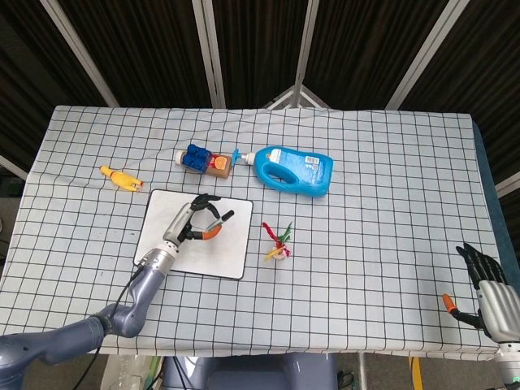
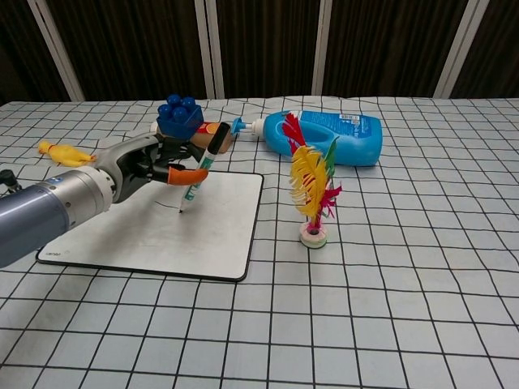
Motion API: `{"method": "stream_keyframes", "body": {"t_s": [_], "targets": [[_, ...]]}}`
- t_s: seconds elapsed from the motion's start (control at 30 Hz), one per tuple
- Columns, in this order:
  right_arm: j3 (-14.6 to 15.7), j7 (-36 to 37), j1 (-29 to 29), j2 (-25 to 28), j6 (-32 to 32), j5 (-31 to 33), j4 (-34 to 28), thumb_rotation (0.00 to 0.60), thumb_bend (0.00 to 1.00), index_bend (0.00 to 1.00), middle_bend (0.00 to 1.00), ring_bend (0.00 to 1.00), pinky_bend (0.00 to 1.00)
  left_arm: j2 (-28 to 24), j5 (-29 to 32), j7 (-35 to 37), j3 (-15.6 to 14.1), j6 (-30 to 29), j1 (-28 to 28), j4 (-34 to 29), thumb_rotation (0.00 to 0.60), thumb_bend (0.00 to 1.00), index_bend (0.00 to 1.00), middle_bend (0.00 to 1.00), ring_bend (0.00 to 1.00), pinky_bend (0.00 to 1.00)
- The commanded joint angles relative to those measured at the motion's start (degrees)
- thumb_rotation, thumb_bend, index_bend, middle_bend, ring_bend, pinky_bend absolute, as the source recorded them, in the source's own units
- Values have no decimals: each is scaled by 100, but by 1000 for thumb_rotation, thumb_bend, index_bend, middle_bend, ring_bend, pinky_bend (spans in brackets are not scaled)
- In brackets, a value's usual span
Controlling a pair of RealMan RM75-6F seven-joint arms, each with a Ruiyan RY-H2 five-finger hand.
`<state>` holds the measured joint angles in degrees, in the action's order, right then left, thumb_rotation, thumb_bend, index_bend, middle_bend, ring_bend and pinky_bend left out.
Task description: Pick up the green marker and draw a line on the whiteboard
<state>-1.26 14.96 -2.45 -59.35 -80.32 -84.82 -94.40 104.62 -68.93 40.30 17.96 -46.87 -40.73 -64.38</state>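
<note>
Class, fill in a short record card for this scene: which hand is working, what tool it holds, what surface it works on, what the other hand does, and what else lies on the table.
Working hand: left hand
Tool: green marker, held tilted, tip down on the board
Surface: whiteboard, short dark mark by the tip
Other hand: right hand, open, at the table's edge
Other items: blue detergent bottle, feathered shuttlecock, blue block toy, yellow rubber chicken

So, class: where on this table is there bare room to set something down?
Free: the checked cloth right of the feathered shuttlecock and blue detergent bottle, and the far strip. Crowded: around the whiteboard, where the left hand holds the green marker.
</note>
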Motion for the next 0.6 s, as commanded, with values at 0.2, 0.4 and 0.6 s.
{"method": "stream_keyframes", "body": {"t_s": [0.2, 0.4, 0.6], "targets": [[3, -4, 2, 6, 2, 1, -6, 600, 354, 0, 0, 0, 0, 6, -3, -25, -24, 41, 3, 23, 600, 558, 701, 173, 0, 17], [3, -1, 12, 1, -20, -3, 5, 600, 354, 0, 0, 0, 0, -85, 27, -97, -81, 39, 90, -2, 600, 562, 701, 174, 0, 17], [4, -11, 17, 1, -36, -16, -13, 600, 354, 0, 0, 0, 0, -324, 63, -188, -140, -9, 250, -244, 600, 567, 702, 176, 0, 18]]}}
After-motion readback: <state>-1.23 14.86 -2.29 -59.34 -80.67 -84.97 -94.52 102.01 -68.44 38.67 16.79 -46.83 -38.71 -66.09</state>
